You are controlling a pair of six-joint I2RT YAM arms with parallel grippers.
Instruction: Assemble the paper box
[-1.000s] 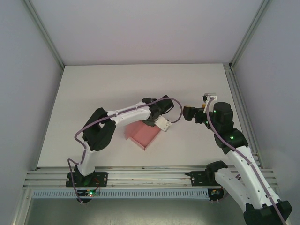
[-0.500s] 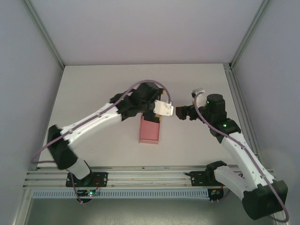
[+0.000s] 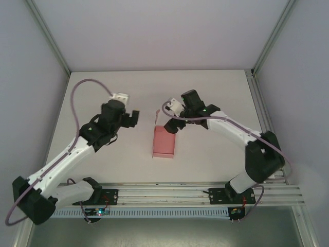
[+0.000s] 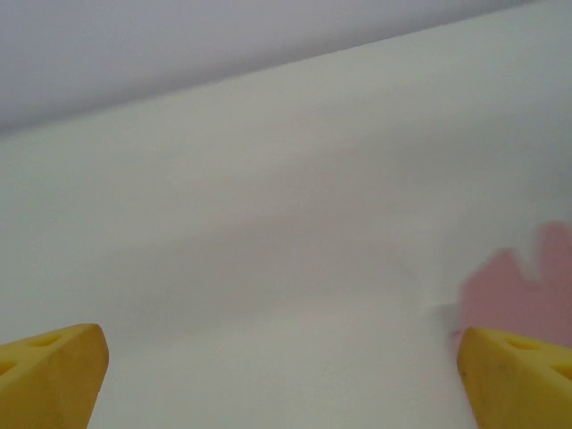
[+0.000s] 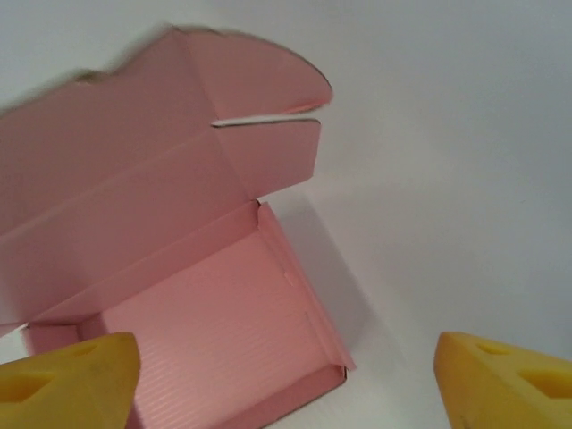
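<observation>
The pink paper box [image 3: 164, 144] lies in the middle of the table as an open tray, its lid flap standing up along one side. In the right wrist view the paper box [image 5: 206, 313] shows its ribbed floor, low walls and raised lid with a rounded tab. My right gripper [image 3: 171, 125] hovers over the box's far end, open, and its yellow fingertips [image 5: 505, 380] touch nothing. My left gripper [image 3: 134, 119] is left of the box and apart from it, open. A corner of the paper box [image 4: 523, 290] shows beside its right fingertip [image 4: 518, 380].
The white table [image 3: 216, 92] is bounded by grey walls on three sides, with a metal post [image 3: 254, 77] at the far right corner. An aluminium rail [image 3: 164, 193] carrying the arm bases runs along the near edge.
My left arm has let go of the box, opened and pulled back to the left. My right arm has swung left over the box's far end. The box now lies straight.
</observation>
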